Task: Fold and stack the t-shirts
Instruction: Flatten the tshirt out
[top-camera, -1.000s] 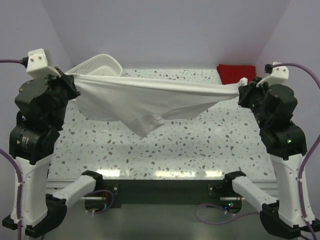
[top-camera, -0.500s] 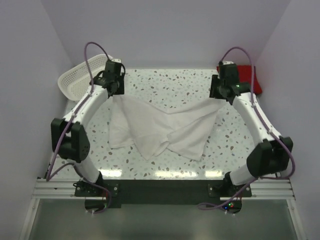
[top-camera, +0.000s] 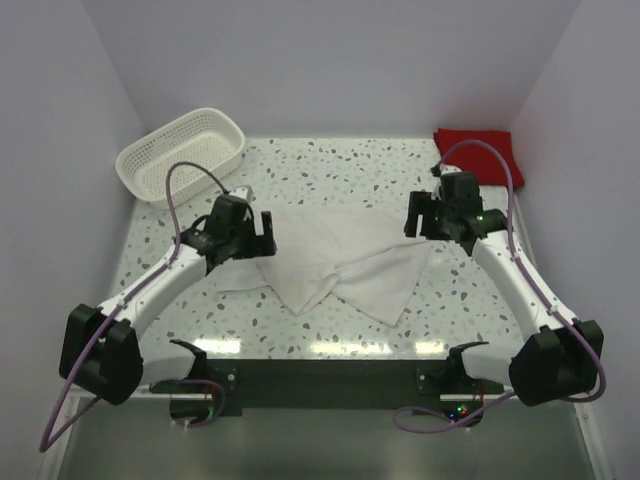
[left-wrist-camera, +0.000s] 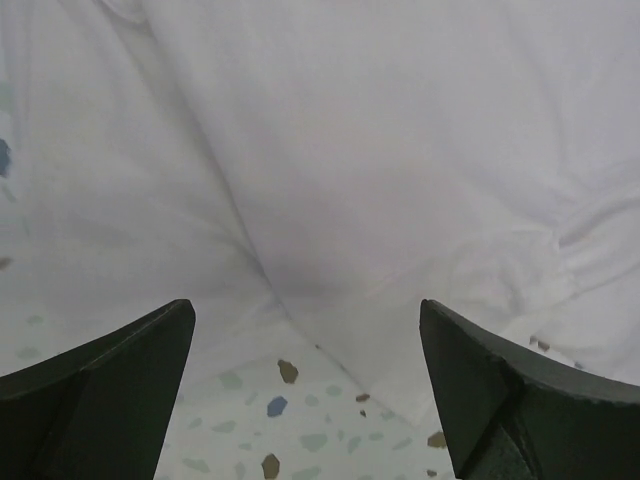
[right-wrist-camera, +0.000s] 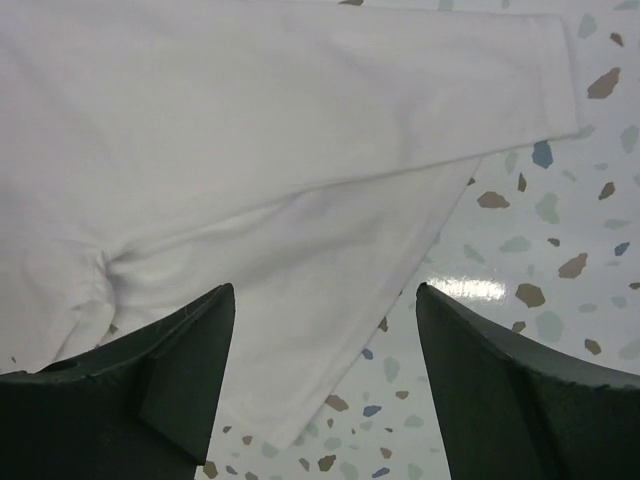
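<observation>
The white t-shirt (top-camera: 330, 262) lies rumpled and partly doubled over in the middle of the speckled table (top-camera: 470, 300). My left gripper (top-camera: 263, 236) hovers low over its left edge, open, with only cloth (left-wrist-camera: 380, 150) and table below the jaws (left-wrist-camera: 305, 312). My right gripper (top-camera: 416, 218) stands open over the shirt's right edge. In the right wrist view a sleeve and hem (right-wrist-camera: 250, 130) lie flat under the empty gap (right-wrist-camera: 324, 295). The red t-shirt (top-camera: 478, 152) lies folded at the back right corner.
A white lattice basket (top-camera: 182, 155) stands at the back left corner, near the left wall. Purple walls close in the table on three sides. Bare table (right-wrist-camera: 545, 260) shows to the right of the white shirt.
Both arms came down from holding the white shirt stretched in the air. Both grippers opened and let go, and the shirt now lies on the table.
</observation>
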